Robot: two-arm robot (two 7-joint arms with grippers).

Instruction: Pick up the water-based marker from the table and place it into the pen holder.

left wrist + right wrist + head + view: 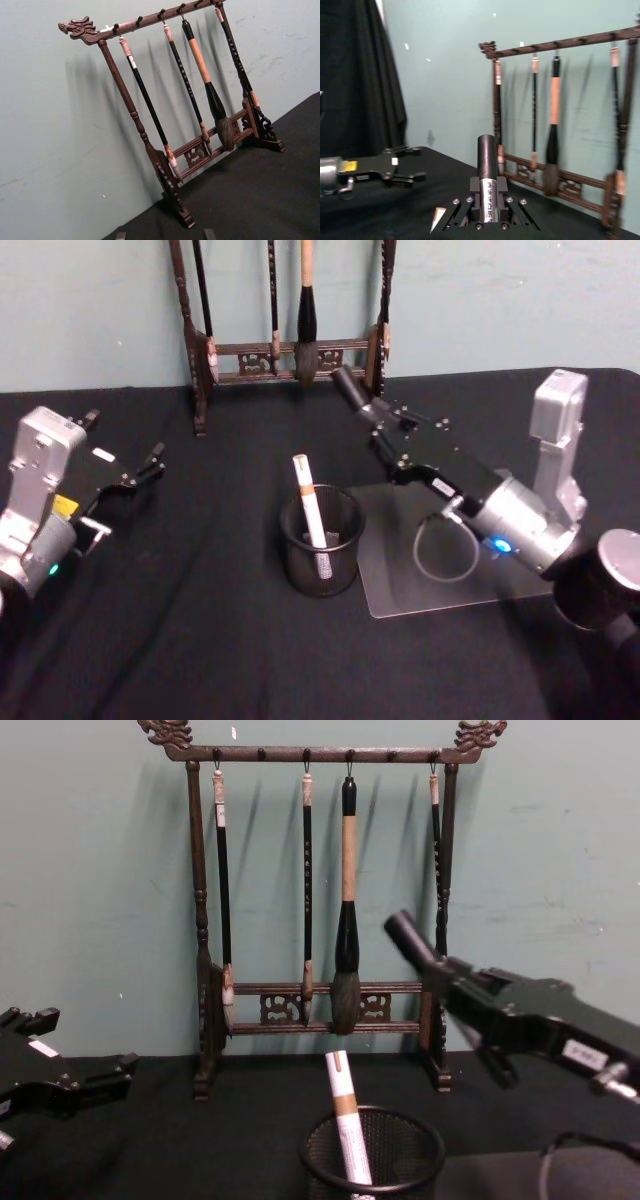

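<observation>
Bench (200, 640) cover — matt black cloth. Pen holder (322, 565): black wire mesh, solid rim. Marker (308, 502) inside it — smooth white plastic, tan band. Brush rack (320, 1000): dark carved wood, low sheen. Mat (400, 590) is clear, glossy plastic. Right pincer (488, 200): matt black metal, clamping a glossy black-capped marker (487, 155).

A black-capped marker (352, 392) sits clamped aloft; the black mesh pen holder (321, 541) stands upright mid-table.
</observation>
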